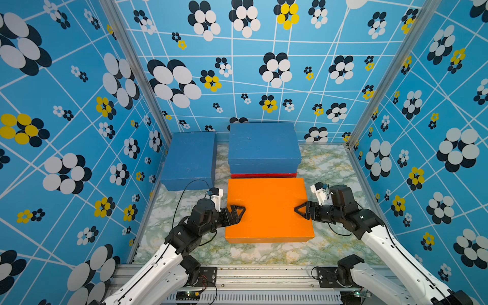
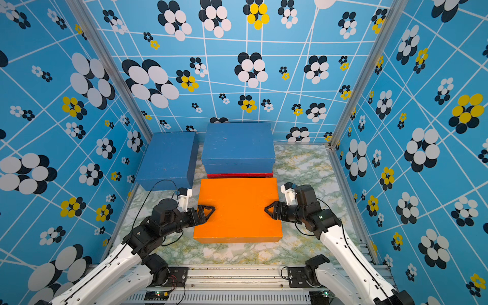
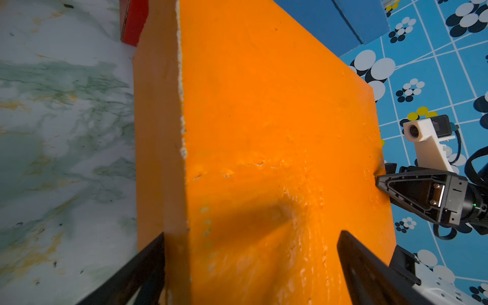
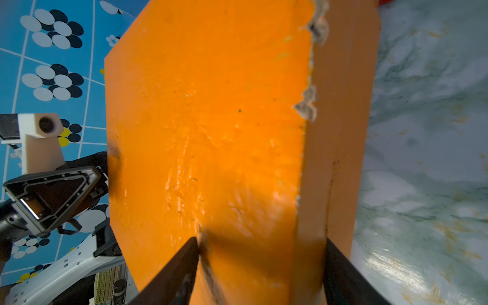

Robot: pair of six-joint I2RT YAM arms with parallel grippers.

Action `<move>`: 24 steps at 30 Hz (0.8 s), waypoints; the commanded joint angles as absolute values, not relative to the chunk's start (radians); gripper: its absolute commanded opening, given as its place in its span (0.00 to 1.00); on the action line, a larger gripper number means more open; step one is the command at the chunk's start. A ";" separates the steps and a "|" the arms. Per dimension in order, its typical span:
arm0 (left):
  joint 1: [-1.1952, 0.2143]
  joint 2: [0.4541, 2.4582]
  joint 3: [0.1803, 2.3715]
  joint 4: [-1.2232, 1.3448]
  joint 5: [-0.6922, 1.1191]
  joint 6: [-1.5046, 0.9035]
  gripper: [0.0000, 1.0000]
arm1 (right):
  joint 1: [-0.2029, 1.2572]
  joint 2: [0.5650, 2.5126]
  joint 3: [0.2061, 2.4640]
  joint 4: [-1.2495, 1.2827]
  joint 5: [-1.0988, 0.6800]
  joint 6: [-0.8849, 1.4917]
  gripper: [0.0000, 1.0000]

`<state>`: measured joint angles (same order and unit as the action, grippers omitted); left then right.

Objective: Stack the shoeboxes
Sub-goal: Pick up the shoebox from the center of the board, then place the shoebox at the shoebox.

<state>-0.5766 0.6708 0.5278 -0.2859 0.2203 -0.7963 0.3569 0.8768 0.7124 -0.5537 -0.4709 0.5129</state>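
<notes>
Orange shoebox point(image 1: 267, 224): your right tool point(image 1: 297, 210) pinches one end. Your left tool point(image 1: 242, 210) straddles the other end, jaws spread wide.

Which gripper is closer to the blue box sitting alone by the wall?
Left. The left gripper is at the orange box's edge nearest the lone blue box; the right gripper is at the opposite edge, farther away.

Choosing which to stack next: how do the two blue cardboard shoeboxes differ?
The left blue cardboard shoebox rests directly on the marble-patterned table; the middle blue cardboard shoebox sits atop the red shoebox. The left one runs front to back, the middle one crosswise. Both are matte blue rectangular boxes.
</notes>
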 commanded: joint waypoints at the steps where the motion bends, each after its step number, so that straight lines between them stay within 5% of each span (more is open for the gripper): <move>1: -0.597 0.655 0.593 -0.245 0.264 -0.778 0.98 | 0.367 0.863 0.775 -0.560 -0.552 0.506 0.72; 24: -0.615 0.697 0.813 -0.314 0.230 -0.702 0.98 | 0.367 0.953 1.083 -0.616 -0.592 0.463 0.72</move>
